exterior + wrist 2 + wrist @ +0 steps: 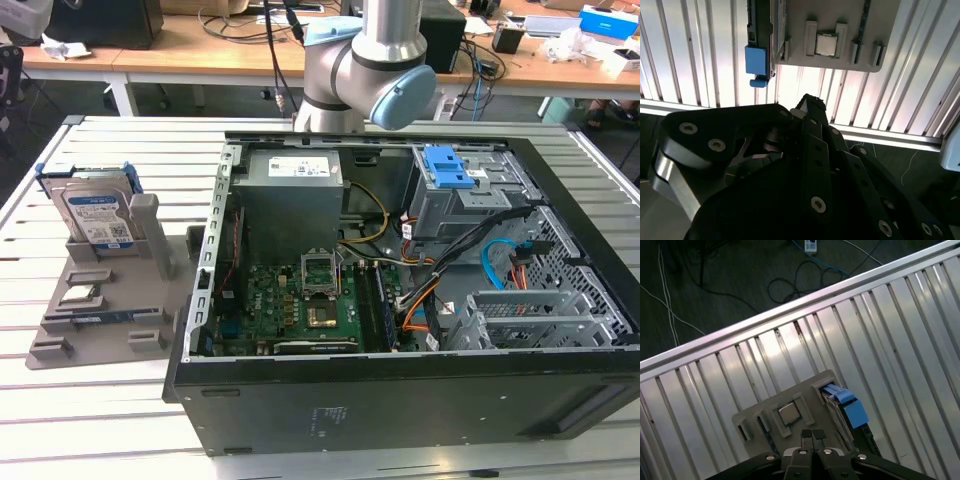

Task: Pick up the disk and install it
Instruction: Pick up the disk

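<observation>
"Where's the disk [98,215] just now?"

"Standing upright in the grey holder [160,300] on the table [60,410]. In the exterior view that's nine o'clock from the open computer case [400,410]. There's a blue bracket along its edges."

"And the pincer [813,434]?"

"In the first wrist view its fingers are pressed together with nothing between them. It's up above the holder, near the small chip [789,413] and the disk."

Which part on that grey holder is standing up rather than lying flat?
The disk, blue-edged with a label, stands on edge; the small square chip lies flat.
</observation>
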